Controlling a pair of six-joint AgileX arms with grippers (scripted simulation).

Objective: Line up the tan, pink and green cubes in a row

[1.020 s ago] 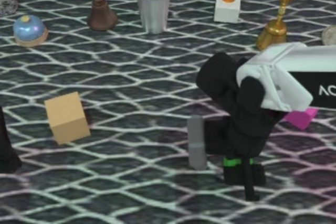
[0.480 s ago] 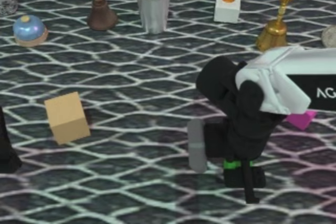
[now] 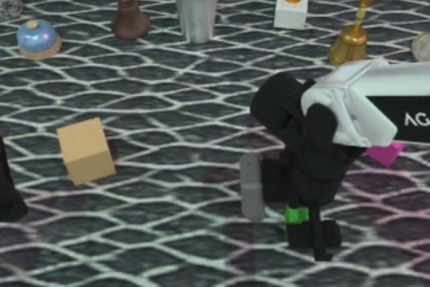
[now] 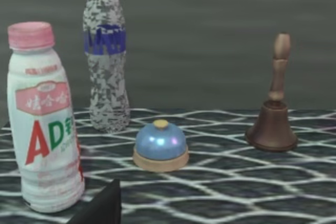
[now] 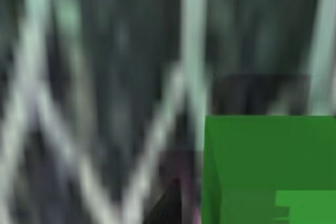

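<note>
Over the last second the right gripper has begun to open in the top view, and the green cube between its fingers now shows as a small square patch where it was a thin strip before. Reads as the gripper opening to let go of the cube. Nothing else moved.

For the task: no row yet. The tan cube sits well apart on the left side of the table, turned askew. The pink cube is on the right, mostly hidden under the right arm, only a corner showing. The green one is nearer the front edge than either, between them but closer to the pink.

Right arm pose: it reaches in from the right edge, white forearm roughly level, black wrist bent down, fingers pointing at the table. The claw is opening, with a gap between finger and green cube; the right wrist view has the cube close up in its lower right corner with blurred table behind it, so I can't tell whether it touches down.

Left gripper is parked at the left edge, only a dark tip visible, can't tell its opening.
</note>
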